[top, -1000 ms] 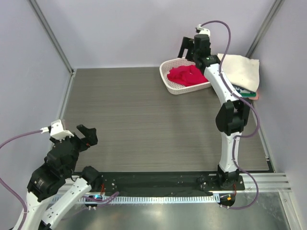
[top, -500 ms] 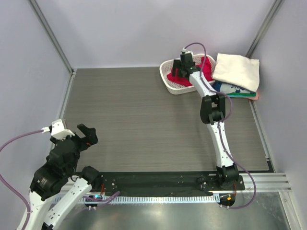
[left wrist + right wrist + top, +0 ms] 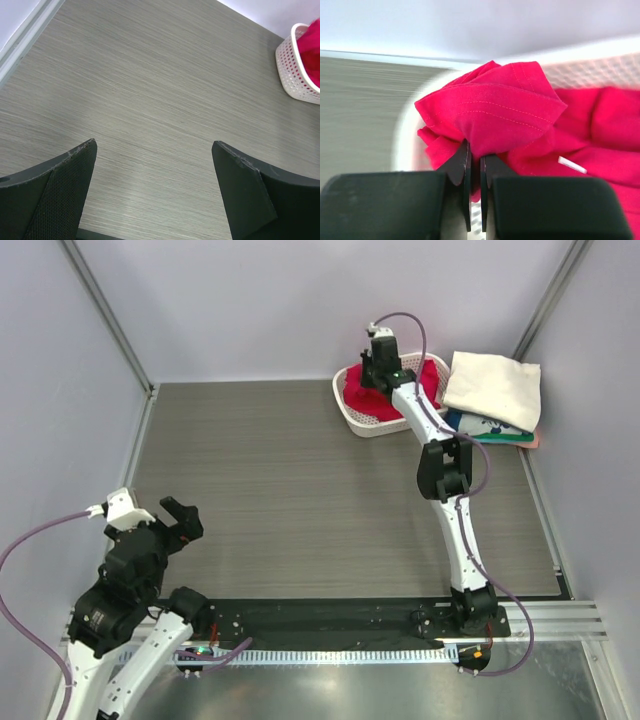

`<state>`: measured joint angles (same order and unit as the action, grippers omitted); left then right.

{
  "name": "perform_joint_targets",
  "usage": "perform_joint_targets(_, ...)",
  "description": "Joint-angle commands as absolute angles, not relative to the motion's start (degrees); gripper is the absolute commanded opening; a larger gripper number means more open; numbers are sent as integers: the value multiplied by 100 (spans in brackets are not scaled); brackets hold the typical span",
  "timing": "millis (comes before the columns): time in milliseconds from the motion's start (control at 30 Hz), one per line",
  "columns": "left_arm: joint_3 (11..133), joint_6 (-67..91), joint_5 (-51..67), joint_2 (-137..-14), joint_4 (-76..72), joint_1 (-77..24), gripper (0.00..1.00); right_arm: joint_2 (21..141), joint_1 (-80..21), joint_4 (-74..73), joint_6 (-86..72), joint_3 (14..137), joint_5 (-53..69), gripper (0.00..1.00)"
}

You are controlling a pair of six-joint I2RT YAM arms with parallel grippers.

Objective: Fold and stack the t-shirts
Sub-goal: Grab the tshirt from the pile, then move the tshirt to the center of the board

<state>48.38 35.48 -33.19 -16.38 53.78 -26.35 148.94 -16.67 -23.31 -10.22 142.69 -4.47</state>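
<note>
Though bunched, crimson t-shirt (image 3: 495, 115) in basket (image 3: 295, 75)

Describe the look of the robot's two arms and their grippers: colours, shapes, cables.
The left arm and right arm have white links and black joints. Each wrist carries a purple cable. The left gripper and right gripper have flat black fingers.

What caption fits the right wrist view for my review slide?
Right gripper shut on a fold of the red t-shirt in the white basket.
</note>
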Motion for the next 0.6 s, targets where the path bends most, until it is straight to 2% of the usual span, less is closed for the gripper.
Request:
perform_joint_targets(0,4843,3603,-3462,-1871,5229,-2575,97,12475,-2433,-1653,-441,14232,553,1)
perform_joint_targets(67,4886,3656,-3559,-1942,5334,-2566,98,11450,-2723,-1303,-256,13749,589,1)
perform_joint_targets(200,4913,3700,-3612,-1899,5361,-2531,98,10165,-2936,-932,-579,12152,730,1)
perform_joint_targets(333,4896,3691,-3630,-1592,5344,-2514,99,9081,-2874,-616,-790,10235,28,1)
perform_joint_targets(400,4896,3691,-3639,-1538,5344,-2514,98,8538,-2848,-703,-1131,9156,-464,34)
perform_joint_targets(467,4904,3683,-3630,-1547,5326,-2505,99,8211,-2830,-878,-1474,8389,-1034,73)
perform_joint_targets(500,4913,3674,-3630,-1564,5317,-2505,98,8035,-2813,-992,-1729,7671,-1324,98)
perform_joint_targets(567,4948,3665,-3621,-1660,5317,-2514,99,7560,-2672,-1360,-2432,6964,-1912,100)
